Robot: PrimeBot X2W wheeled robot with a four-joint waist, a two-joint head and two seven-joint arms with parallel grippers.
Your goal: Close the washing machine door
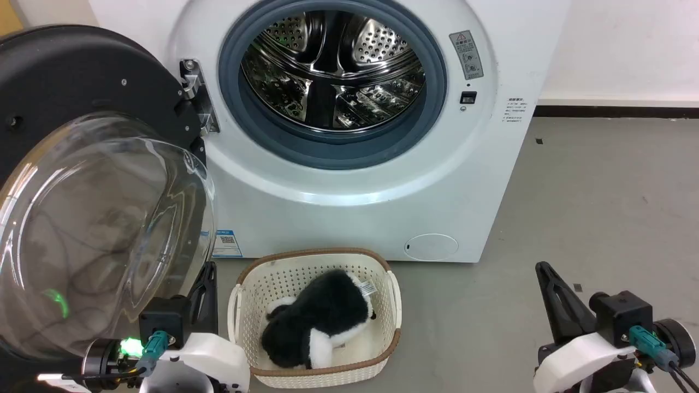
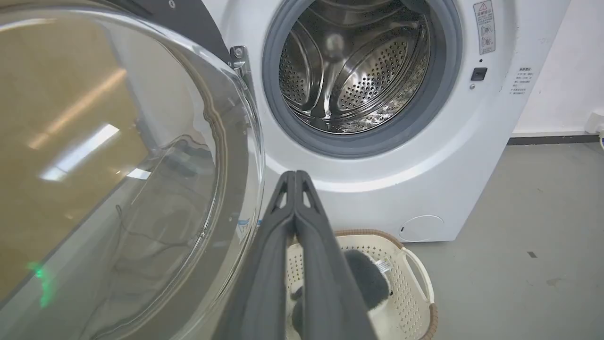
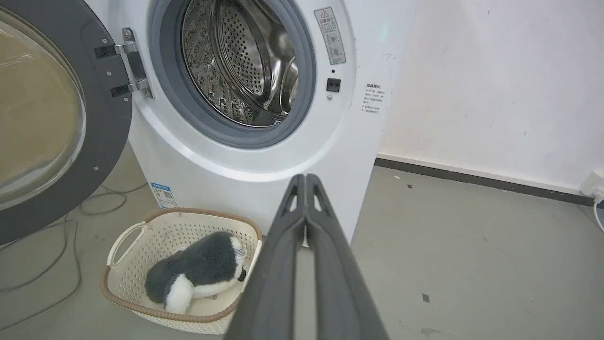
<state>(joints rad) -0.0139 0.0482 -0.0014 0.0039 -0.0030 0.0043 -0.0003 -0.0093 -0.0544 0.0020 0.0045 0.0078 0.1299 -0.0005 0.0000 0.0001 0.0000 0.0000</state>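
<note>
The white washing machine [image 1: 349,207] stands ahead with its steel drum [image 1: 333,68] exposed. Its round black door [image 1: 82,87] hangs wide open to the left on a metal hinge [image 1: 197,98], the clear glass bowl [image 1: 98,240] bulging toward me. In the left wrist view the door [image 2: 118,165] is close on the left and my left gripper [image 2: 295,175] is shut, just right of the glass and not touching it. In the head view that gripper [image 1: 206,273] sits below the bowl's lower edge. My right gripper [image 3: 306,178] is shut and empty, low at the right [image 1: 543,268].
A cream perforated basket [image 1: 385,341] with a brown rim sits on the grey floor before the machine, holding a black-and-white plush toy [image 1: 319,322]. Cables [image 3: 56,245] lie on the floor under the door. A white wall [image 3: 495,85] runs along the right.
</note>
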